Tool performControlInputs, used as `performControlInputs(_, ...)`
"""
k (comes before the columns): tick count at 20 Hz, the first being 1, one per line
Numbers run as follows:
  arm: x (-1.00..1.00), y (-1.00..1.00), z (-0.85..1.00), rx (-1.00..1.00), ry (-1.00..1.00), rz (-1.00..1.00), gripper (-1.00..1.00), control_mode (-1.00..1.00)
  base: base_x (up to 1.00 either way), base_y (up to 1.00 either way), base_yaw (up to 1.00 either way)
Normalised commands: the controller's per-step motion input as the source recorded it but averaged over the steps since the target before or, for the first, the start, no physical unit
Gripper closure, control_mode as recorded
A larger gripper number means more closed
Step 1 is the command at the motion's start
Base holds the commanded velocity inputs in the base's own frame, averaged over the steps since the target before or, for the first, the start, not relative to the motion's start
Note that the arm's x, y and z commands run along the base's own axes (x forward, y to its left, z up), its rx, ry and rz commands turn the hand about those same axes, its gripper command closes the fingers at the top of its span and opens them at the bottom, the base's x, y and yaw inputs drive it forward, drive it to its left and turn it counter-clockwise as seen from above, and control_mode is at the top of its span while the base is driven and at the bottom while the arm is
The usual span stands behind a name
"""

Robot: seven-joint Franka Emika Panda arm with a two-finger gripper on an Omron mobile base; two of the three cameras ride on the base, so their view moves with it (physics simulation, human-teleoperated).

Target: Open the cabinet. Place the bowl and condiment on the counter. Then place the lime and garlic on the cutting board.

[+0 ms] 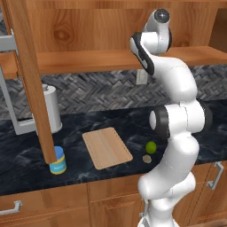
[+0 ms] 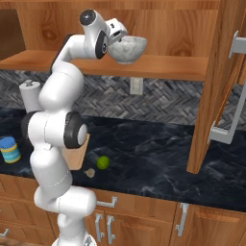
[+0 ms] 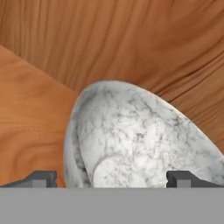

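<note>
Bowl: the grey-white speckled bowl is up inside the open cabinet, at the level of its lower shelf, with its rim upward; in the hand view the bowl's rim is between the two finger tips.
Gripper: the gripper is at the bowl's left rim in the right base view; the finger tips sit either side of the bowl's rim in the hand view, but whether they pinch it or stand free I cannot tell.
Cabinet: the cabinet is open, its brown wooden shelf bare beside the bowl; one door swings out at the left of the left base view, the other door at the right of the right base view, each with a grey bar handle.
Condiment: the blue-lidded yellow jar stands on the counter, just at the foot of the left door's edge.
Counter: the dark marbled worktop runs below the cabinet.
Cutting board: the light-wood board lies flat on the counter, between the jar and the lime.
Lime: the green ball rests on the counter right of the board, apart from it.
Garlic: the tan lump lies on the counter just in front of the lime.
Paper-towel roll: the white roll stands at the back of the counter behind the jar.
</note>
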Motion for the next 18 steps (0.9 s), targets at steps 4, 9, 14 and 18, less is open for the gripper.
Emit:
performControlInputs(4,0.31,-0.01,-0.26,0.0,0.17,-0.01,-1.0,-1.0,0.0,0.0,0.0)
performControlInputs(9,0.28,-0.07,-0.29,0.0,0.25,0.0,-1.0,-1.0,0.0,0.0,0.0)
performControlInputs(14,0.05,-0.07,-0.26,0.0,0.21,0.0,-1.0,-1.0,0.0,0.0,0.0)
performControlInputs(18,0.0,-0.05,-0.14,0.0,0.15,-0.01,1.0,-1.0,0.0,0.0,0.0)
